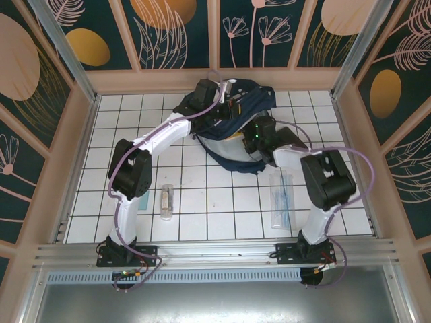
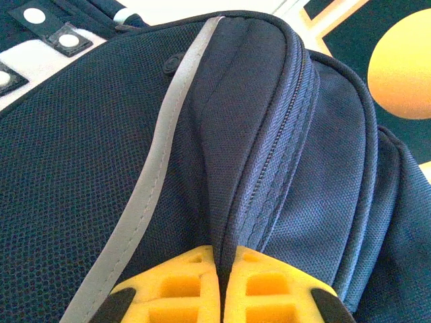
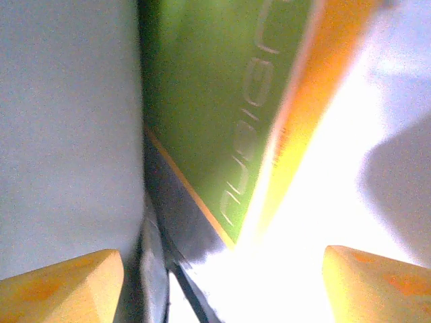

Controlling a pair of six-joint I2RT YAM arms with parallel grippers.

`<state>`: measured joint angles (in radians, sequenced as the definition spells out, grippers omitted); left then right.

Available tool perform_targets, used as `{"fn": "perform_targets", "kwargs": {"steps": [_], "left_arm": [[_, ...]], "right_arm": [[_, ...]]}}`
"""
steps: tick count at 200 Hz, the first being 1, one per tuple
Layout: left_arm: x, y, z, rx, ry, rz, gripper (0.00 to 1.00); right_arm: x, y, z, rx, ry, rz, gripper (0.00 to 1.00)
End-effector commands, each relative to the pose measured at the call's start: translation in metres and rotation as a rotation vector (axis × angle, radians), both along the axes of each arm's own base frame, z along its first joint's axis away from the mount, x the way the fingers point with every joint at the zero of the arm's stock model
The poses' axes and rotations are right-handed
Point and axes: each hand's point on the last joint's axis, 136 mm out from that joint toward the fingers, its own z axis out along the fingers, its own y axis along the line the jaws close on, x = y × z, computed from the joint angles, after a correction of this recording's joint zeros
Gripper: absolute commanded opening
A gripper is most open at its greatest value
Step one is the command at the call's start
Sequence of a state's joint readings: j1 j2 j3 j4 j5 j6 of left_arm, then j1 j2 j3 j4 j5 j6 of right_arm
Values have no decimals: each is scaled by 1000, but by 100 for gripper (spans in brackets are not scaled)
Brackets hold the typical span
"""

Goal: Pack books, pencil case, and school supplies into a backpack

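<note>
Far across the tabletop [image 1: 202, 202], pinches the backpack [image 2: 81, 168] by its zipper fold in the clenched left hand [image 2: 222, 272], hangs the released right hand [image 3: 219, 289] beside the green book [image 3: 215, 94], apparently already slotted inside, and next likely has to back out and fetch the clear sleeve [image 1: 283, 199] nearby.

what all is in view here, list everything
backpack: 1, navy with a grey stripe, far middle of the table
green book: 1, green with an orange edge beside it, ahead of the right jaws
sleeve: 1, clear with bluish contents, near right
packet: 1, clear, near left
card: 1, pale teal, left of the packet
table: 1, white tiled
left arm: 1, white and black, jaws shut on a backpack fold
right arm: 1, white and black, jaws open at the backpack
</note>
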<state>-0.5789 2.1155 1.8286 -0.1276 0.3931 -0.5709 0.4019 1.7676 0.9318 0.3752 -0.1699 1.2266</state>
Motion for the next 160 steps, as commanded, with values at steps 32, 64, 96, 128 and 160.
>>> {"fn": "perform_targets", "kwargs": {"steps": [32,64,96,128,160], "left_arm": [[-1,-10,33,-127,-62,-8,0],[-9,-7,15,-127,-19,-10,4],[-18,5,8,-121,10,20,49],[-17,40,21,-179,21,111,57],[0,102,10,-134,-16,311,64]], "right_arm": [[-85,-73,-8,-282,111,68,79],[-113,-123,16,-443,61,-5,79],[-118,-165,47,-605,11,-110,98],[-105,-180,67,-589,-43,-146,99],[-92,-180,80,-572,-123,-140,99]]}}
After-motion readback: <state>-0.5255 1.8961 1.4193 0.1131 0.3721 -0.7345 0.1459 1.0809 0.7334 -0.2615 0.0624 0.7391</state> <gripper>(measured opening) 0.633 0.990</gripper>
